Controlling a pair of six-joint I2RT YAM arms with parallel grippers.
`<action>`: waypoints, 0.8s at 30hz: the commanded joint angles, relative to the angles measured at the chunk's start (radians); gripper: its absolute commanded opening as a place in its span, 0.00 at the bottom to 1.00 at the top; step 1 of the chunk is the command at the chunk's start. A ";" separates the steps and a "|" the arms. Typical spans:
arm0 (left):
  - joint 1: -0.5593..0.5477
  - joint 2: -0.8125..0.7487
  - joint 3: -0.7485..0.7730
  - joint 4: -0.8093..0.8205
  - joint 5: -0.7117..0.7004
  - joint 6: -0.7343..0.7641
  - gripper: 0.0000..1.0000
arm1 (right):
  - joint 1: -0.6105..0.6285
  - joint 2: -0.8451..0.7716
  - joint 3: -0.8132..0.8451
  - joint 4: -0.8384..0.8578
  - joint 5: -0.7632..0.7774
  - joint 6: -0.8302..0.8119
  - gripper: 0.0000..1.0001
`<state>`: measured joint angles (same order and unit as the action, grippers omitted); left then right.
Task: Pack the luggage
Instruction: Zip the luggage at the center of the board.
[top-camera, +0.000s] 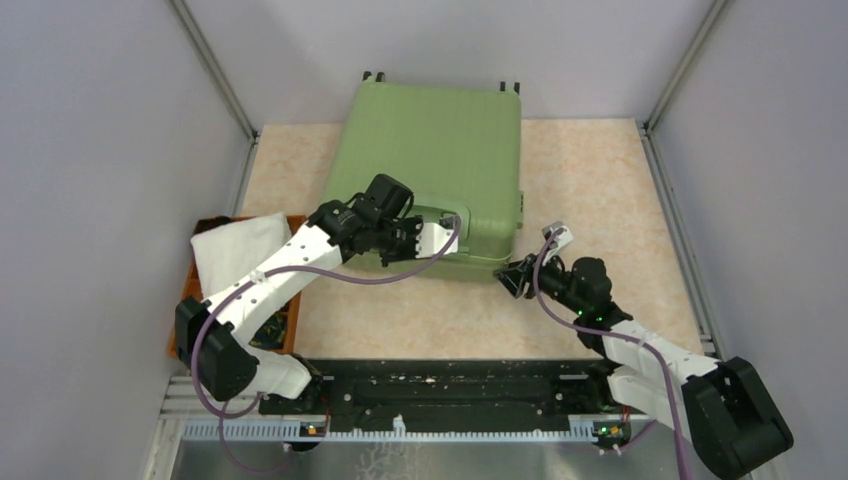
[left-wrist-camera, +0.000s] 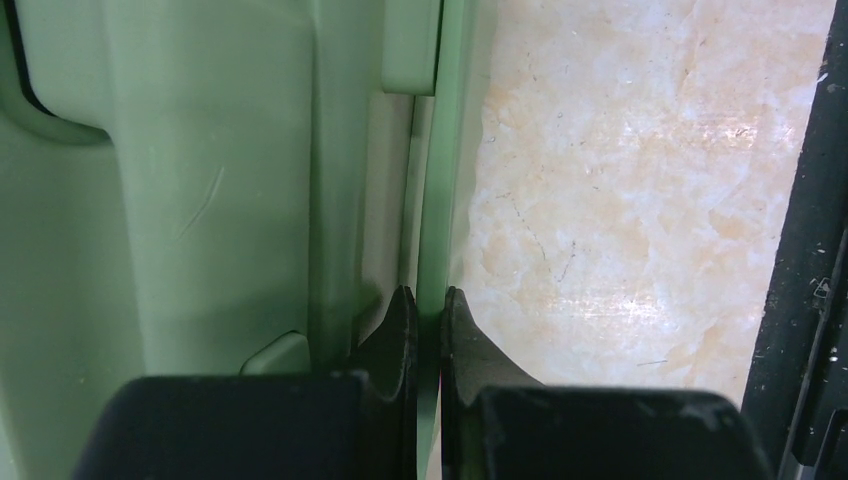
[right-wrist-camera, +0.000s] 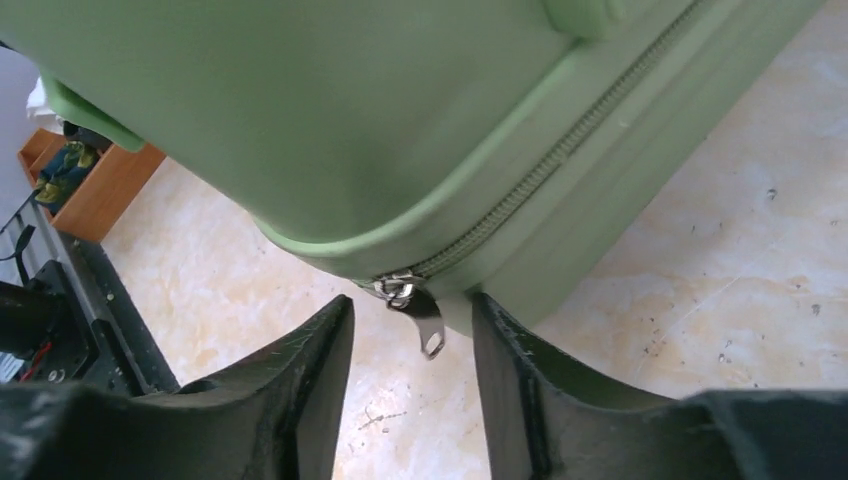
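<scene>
The marbled beige surface is seen w/ the luggage laid flat and closed on its far-centre part, ribbed lid up, black wheels at the far edge. An orange tray is set at the L edge, near the luggage's near-L corner, w/ a white cloth folded in it. The L hand is placed at the luggage's near side, by the green handle. Its fingers are almost together, clamped on the handle. The R hand is held low at the near-R corner, fingers apart, shell not touched. The zipper track is seen closed up to that corner. Its metal pull is hung btwn the spread fingers, untouched.
</scene>
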<state>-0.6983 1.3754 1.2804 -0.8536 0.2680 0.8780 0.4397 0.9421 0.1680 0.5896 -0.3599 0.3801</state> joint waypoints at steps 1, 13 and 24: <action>0.002 -0.148 0.088 0.249 0.004 -0.018 0.00 | -0.007 0.021 0.030 0.089 -0.097 -0.023 0.42; 0.001 -0.142 0.087 0.250 0.011 -0.023 0.00 | -0.006 -0.094 -0.022 0.080 -0.015 -0.014 0.03; -0.014 -0.101 0.085 0.263 0.018 -0.066 0.00 | 0.131 -0.160 -0.090 0.059 0.117 0.018 0.00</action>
<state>-0.7006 1.3640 1.2804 -0.8627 0.2646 0.8799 0.4675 0.8265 0.0956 0.6388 -0.3054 0.3962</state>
